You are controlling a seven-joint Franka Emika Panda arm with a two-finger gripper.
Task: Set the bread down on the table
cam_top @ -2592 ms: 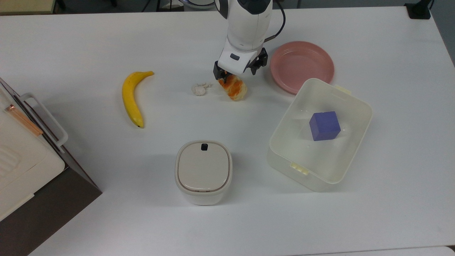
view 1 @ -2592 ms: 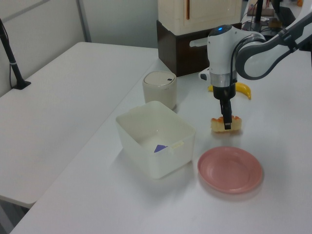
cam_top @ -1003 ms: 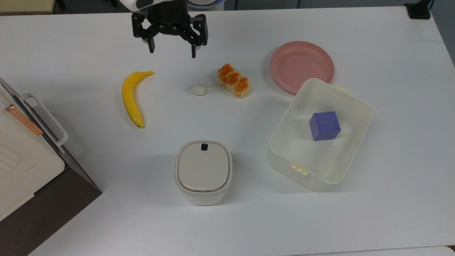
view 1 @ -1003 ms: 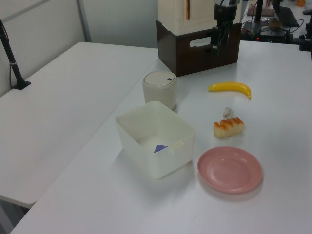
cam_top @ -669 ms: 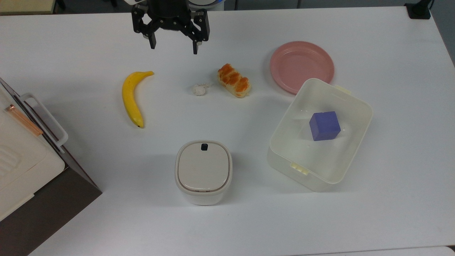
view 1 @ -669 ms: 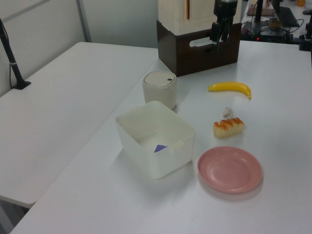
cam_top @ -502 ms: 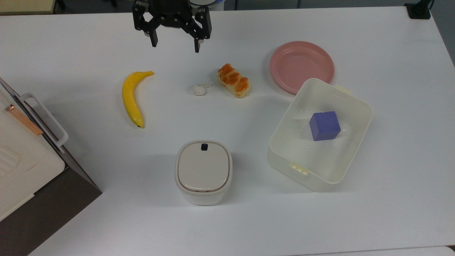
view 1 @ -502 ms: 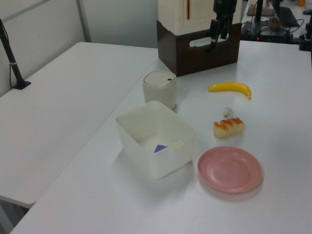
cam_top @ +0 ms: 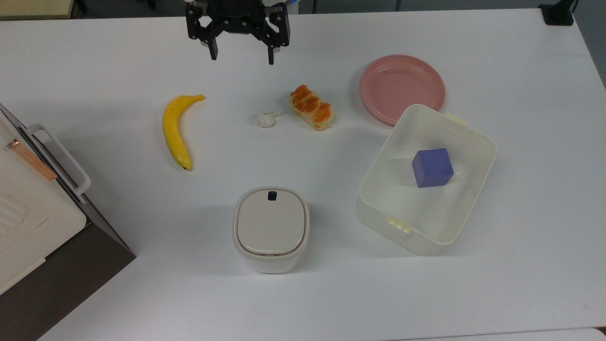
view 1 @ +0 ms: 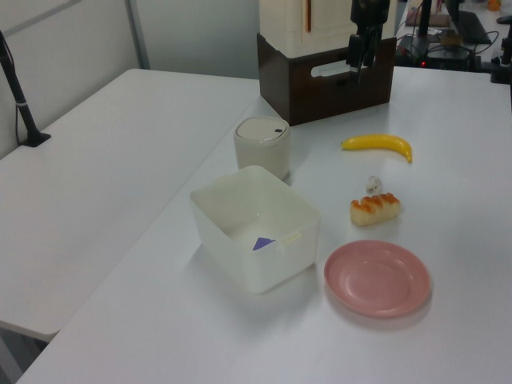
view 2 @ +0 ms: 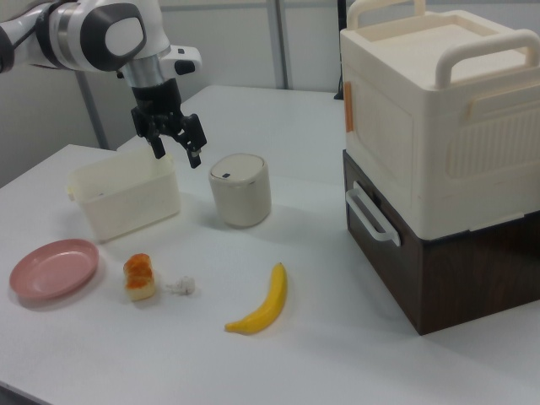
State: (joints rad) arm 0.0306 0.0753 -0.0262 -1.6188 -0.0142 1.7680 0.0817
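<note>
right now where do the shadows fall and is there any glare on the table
Top view: soft shadows spread below the canister and the tub; no hard glare on the table. Right view: the bread casts a faint shadow. Left view: even, diffuse light.

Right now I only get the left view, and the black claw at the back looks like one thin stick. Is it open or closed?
Observer: Open. In the top view the end effector has its fingers spread wide, with nothing between them.
Operator: And the purple sliver showing through the white tub?
Observer: From above it is a whole purple cube sitting on the floor of the tub.
Operator: Is the claw touching anything?
Observer: No. The right view shows it hanging in the air, well above the table.
</note>
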